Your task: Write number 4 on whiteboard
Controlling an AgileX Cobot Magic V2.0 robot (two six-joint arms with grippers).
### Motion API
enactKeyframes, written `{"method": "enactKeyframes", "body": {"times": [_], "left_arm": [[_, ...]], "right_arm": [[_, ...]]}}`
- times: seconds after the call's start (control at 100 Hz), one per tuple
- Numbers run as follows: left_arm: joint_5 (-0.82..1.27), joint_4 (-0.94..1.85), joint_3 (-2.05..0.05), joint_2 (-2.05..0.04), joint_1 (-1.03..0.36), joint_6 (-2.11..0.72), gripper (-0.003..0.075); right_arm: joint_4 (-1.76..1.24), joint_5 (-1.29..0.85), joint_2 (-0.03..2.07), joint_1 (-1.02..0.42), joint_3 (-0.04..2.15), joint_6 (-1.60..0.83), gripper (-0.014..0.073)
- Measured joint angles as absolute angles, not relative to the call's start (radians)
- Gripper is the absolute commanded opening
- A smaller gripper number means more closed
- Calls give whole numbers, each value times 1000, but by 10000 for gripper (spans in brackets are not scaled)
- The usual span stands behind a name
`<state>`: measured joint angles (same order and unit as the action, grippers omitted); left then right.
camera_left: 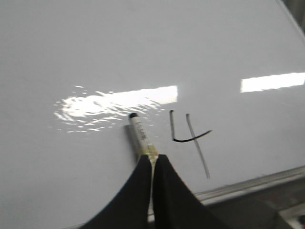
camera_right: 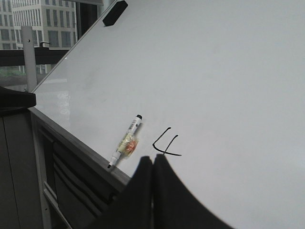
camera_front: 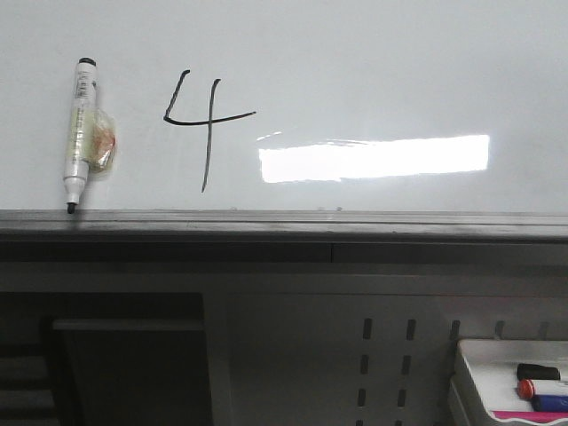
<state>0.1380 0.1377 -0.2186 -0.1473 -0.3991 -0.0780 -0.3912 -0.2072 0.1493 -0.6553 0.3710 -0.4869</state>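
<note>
A thin black open-topped number 4 (camera_front: 206,120) is drawn on the whiteboard (camera_front: 373,53). It also shows in the left wrist view (camera_left: 190,138) and the right wrist view (camera_right: 164,148). A white marker pen (camera_front: 78,133) with a yellowish clear wrap leans on the board, left of the 4, tip down on the grey ledge (camera_front: 293,222). No gripper touches it in the front view. My left gripper (camera_left: 152,160) is shut and held back from the pen (camera_left: 139,133), which shows beyond its tips. My right gripper (camera_right: 153,160) is shut and empty, away from the board.
A small white tray (camera_front: 484,364) at the lower right holds black, red and blue markers. A black eraser (camera_right: 115,13) sits at the board's far top edge. A dark cabinet stands below the ledge. A bright light reflection (camera_front: 373,158) lies right of the 4.
</note>
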Motion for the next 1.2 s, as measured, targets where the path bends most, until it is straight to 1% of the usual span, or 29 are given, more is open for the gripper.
{"method": "enactKeyframes", "body": {"times": [0.16,0.3,0.39,0.48,0.56,0.62,1.2], "left_arm": [[121,0,-134,-79,-239,-51,-20],[119,-24,-49,0,-104,-46,-20],[122,-28,4,6,-32,-46,-20],[175,-28,4,6,17,-46,-20],[290,-29,4,6,43,-46,-20],[329,-31,4,6,54,-46,-20],[331,-31,4,6,59,-46,-20]], "right_arm": [[-391,-209,149,-655,371,-487,-66],[-391,-209,149,-655,371,-487,-66],[-391,-209,149,-655,371,-487,-66],[-391,-211,149,-655,371,-487,-66],[-391,-213,149,-655,371,-487,-66],[-391,-213,149,-655,371,-487,-66],[-391,-213,149,-655,371,-487,-66]]}}
